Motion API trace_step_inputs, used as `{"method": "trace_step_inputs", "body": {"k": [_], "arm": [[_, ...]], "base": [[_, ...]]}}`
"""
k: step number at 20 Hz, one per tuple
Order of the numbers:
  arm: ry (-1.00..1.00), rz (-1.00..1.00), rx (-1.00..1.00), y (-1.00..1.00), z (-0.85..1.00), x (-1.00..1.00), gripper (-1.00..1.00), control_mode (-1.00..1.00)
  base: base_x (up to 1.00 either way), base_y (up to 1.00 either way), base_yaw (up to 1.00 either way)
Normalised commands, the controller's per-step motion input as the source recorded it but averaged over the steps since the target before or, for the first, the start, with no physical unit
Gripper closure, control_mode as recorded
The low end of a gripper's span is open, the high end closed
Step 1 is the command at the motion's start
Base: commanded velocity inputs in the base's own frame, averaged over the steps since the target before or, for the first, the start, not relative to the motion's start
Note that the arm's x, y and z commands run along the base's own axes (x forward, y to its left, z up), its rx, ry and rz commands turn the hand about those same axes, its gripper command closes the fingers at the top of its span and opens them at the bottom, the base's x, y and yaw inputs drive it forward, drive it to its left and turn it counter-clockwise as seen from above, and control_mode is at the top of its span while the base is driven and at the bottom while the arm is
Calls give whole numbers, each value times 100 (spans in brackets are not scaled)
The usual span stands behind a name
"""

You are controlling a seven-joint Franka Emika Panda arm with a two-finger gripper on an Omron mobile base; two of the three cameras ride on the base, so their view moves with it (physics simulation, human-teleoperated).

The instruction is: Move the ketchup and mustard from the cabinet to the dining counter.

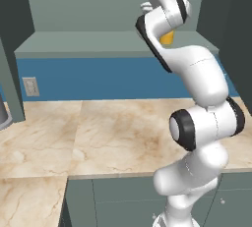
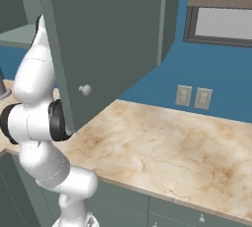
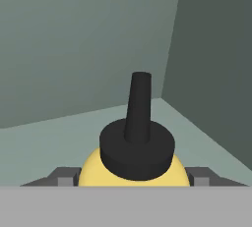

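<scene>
Mustard (image 3: pixel 134 169) — rounded yellow bottle, matte black disc collar, tapering black nozzle — sits pinched between the gripper (image 3: pixel 133 176) fingers (image 3: pixel 64 176), one grey tip pressed at each flank. It stands on the shelf inside the cabinet (image 3: pixel 74 49), near the back right corner; walls flat, smooth grey-green. Below lies the veined beige marble worktop (image 1: pixel 108 127).

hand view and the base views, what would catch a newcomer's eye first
The mustard stands out in the hand view: a yellow bottle with a dark nozzle, sitting between the gripper fingertips on the cabinet shelf. In the left base view the white arm reaches up into the cabinet above the marble worktop. In the right base view an open cabinet door looms large.
</scene>
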Motion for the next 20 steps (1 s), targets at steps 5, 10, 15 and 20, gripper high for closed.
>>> {"method": "trace_step_inputs", "body": {"k": [5, 10, 15, 20], "arm": [[-25, 0, 0, 43, -1, -100, 100, -100], [-15, 4, 0, 48, 8, -100, 100, -100], [-3, 12, 0, 32, 15, -100, 100, -100], [0, 13, 0, 28, 11, -100, 100, -100]], "base": [[0, 0, 0], [0, 0, 0], [0, 0, 0], [0, 0, 0]]}}
